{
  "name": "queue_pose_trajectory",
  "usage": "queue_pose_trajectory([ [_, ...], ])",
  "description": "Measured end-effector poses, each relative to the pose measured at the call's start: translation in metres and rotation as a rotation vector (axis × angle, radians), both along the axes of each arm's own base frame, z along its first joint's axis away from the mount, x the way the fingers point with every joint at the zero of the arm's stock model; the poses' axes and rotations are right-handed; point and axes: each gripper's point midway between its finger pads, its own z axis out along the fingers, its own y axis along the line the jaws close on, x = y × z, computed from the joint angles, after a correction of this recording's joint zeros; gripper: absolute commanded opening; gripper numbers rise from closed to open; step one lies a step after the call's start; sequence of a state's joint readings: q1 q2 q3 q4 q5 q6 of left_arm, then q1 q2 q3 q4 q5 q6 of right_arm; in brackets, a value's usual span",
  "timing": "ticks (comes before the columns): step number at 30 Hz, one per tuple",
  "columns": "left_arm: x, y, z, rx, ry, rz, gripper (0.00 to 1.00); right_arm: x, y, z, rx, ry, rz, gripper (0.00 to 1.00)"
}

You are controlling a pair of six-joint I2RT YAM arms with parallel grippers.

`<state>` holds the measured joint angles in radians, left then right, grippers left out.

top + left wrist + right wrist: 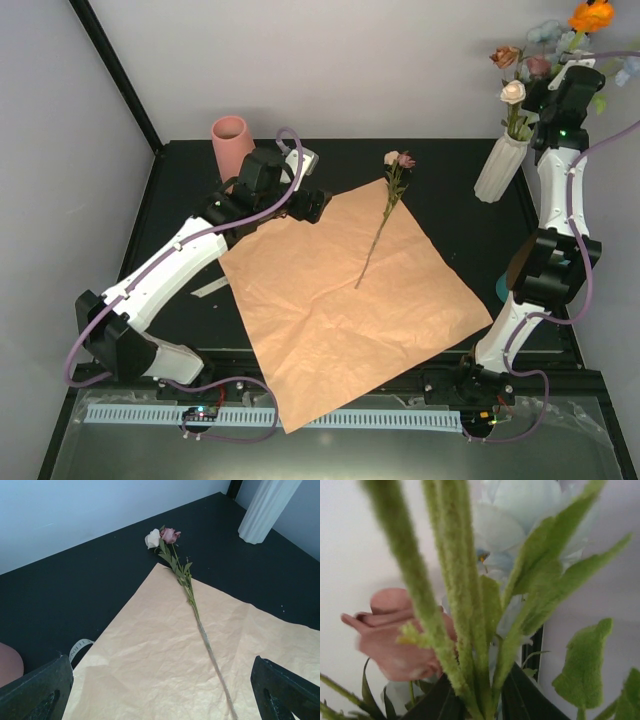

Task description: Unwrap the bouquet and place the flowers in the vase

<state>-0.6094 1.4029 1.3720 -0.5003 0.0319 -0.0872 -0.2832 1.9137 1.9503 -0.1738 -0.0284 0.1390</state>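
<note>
The white ribbed vase (500,168) stands upright on the black table (450,170) at about 2 o'clock, off the paper and near the back right corner; several flowers (513,92) stand in its narrow neck, their stems rising to dusky red, cream, pink, pale blue and orange blooms fanned above the rim towards 1 o'clock; the right fingers (562,78) are up among those blooms, high over the vase; in the right wrist view fuzzy green stems, a pink bloom and a pale blue one fill the frame close to the camera; the stems pass between two dark shapes at the bottom edge, but whether the fingers pinch a stem or stand just loose of it I cannot tell; the peach paper sheet (350,300) lies unfolded and crinkled across the middle of the table, its near corner reaching over the white rail at 6 o'clock; a single loose stem (380,225) lies on it, its foot near the sheet's centre, its two small blooms, one cream and one dusky pink, resting on bare table just past the sheet's far corner at 12 o'clock; the left fingers (37,692) are spread wide with nothing between them, high over the sheet's 10 o'clock edge and facing the loose stem; the smooth pink vase (232,145) stands upright at 11 o'clock behind the left arm; a teal sliver (500,290) shows at 4 o'clock, mostly hidden by the right arm.
</note>
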Motion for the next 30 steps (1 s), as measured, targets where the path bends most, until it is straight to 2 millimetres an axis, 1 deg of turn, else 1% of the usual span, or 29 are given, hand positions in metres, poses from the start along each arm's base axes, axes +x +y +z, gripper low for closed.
queue_pose_trajectory([
  [2, 0.000, 0.000, 0.000, -0.001, 0.001, 0.000, 0.99, -0.001, 0.000, -0.005, 0.015, 0.018, -0.002, 0.45],
  [3, 0.000, 0.000, 0.000, -0.001, 0.001, 0.000, 0.99, -0.002, 0.001, -0.008, 0.018, 0.034, -0.002, 0.50],
  [6, -0.001, -0.001, 0.000, -0.005, 0.005, -0.005, 0.99, -0.006, 0.001, -0.015, 0.055, 0.068, -0.009, 0.60],
  [10, -0.002, -0.003, -0.001, -0.015, 0.014, -0.010, 0.99, -0.013, 0.004, -0.015, 0.123, 0.102, -0.018, 0.71],
  [15, 0.001, -0.008, -0.008, -0.015, 0.054, -0.012, 0.99, -0.032, 0.010, -0.017, 0.206, 0.159, -0.032, 0.83],
  [17, 0.000, -0.009, -0.011, -0.012, 0.077, -0.013, 0.99, -0.041, 0.013, -0.016, 0.229, 0.177, -0.035, 0.90],
  [18, 0.000, -0.009, -0.014, -0.008, 0.093, -0.014, 0.99, -0.046, 0.015, -0.015, 0.236, 0.185, -0.036, 0.94],
  [21, -0.003, -0.008, -0.020, 0.002, 0.125, -0.014, 0.99, -0.059, 0.019, -0.007, 0.255, 0.187, -0.039, 1.00],
  [25, -0.010, -0.006, -0.029, 0.015, 0.179, -0.011, 0.99, -0.078, 0.027, 0.002, 0.276, 0.189, -0.031, 1.00],
  [30, -0.017, -0.004, -0.036, 0.013, 0.237, -0.005, 0.99, -0.100, 0.039, 0.017, 0.296, 0.170, -0.005, 1.00],
])
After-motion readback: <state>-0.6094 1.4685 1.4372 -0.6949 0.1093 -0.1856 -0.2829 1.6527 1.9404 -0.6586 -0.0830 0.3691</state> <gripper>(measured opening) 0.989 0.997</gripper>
